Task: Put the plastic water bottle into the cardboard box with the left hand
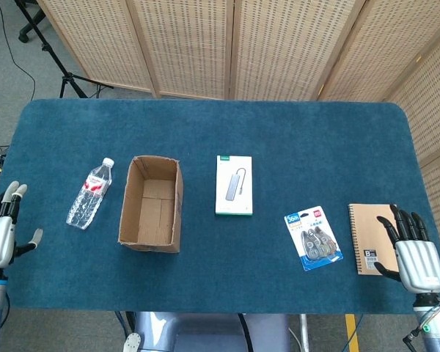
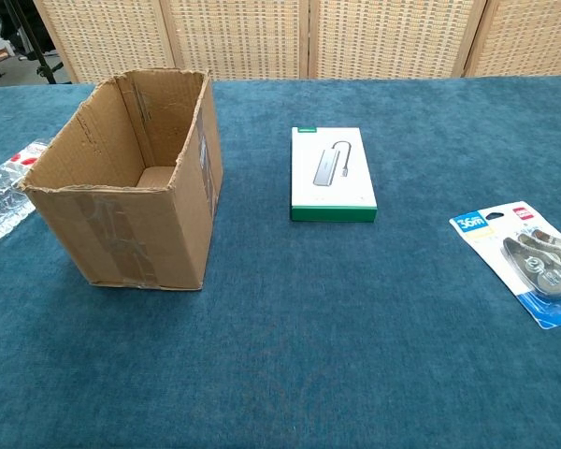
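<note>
A clear plastic water bottle (image 1: pixel 89 193) with a white cap and red label lies on the blue table, left of the open cardboard box (image 1: pixel 151 203). In the chest view the bottle (image 2: pixel 4 198) shows only partly at the left edge, beside the box (image 2: pixel 131 182), which stands empty. My left hand (image 1: pixel 1 236) hovers at the table's front left corner, fingers spread, holding nothing, well left of and nearer than the bottle. My right hand (image 1: pixel 412 255) is at the front right, fingers spread and empty, over the edge of a notebook. Neither hand shows in the chest view.
A white boxed USB hub (image 1: pixel 234 184) lies right of the cardboard box. A blister pack of correction tape (image 1: pixel 313 237) and a brown spiral notebook (image 1: pixel 371 235) lie at the front right. Wicker screens stand behind the table.
</note>
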You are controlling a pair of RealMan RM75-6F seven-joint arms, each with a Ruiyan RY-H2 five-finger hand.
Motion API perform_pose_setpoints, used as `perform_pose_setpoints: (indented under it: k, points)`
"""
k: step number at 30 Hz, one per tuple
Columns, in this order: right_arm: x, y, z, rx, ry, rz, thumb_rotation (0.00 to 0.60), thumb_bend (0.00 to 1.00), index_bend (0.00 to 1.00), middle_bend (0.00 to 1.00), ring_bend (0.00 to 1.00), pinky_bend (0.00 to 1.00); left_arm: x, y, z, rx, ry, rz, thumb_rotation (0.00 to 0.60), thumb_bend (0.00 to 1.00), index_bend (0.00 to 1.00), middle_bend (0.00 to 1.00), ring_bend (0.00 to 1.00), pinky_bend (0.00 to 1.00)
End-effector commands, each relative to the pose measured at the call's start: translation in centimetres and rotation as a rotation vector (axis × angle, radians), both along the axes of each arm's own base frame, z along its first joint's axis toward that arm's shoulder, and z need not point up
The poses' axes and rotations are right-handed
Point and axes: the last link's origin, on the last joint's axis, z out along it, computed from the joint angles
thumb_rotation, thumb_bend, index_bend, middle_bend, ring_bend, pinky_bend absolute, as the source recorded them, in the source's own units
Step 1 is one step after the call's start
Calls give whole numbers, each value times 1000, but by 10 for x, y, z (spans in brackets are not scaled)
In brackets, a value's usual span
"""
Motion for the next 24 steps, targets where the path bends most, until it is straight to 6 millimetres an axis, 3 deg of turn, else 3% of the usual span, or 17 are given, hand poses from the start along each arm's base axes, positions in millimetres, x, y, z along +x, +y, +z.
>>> perform_pose_setpoints:
  k: [1, 14, 24]
  points:
    - [0, 0, 0, 1, -1, 0, 600, 143, 147, 0, 0, 0, 4, 10, -5, -6, -59, 19, 600, 326, 67, 0, 0, 0]
    - [1, 1, -1, 12, -3, 13, 600, 144, 147, 0, 0, 0, 10, 51, -30, -35, -166, 66, 600, 326, 67, 0, 0, 0]
    - [1, 2, -1, 15, -11, 19, 600, 144, 147, 0, 0, 0, 20, 60, -61, -78, -185, 108, 600, 326, 67, 0, 0, 0]
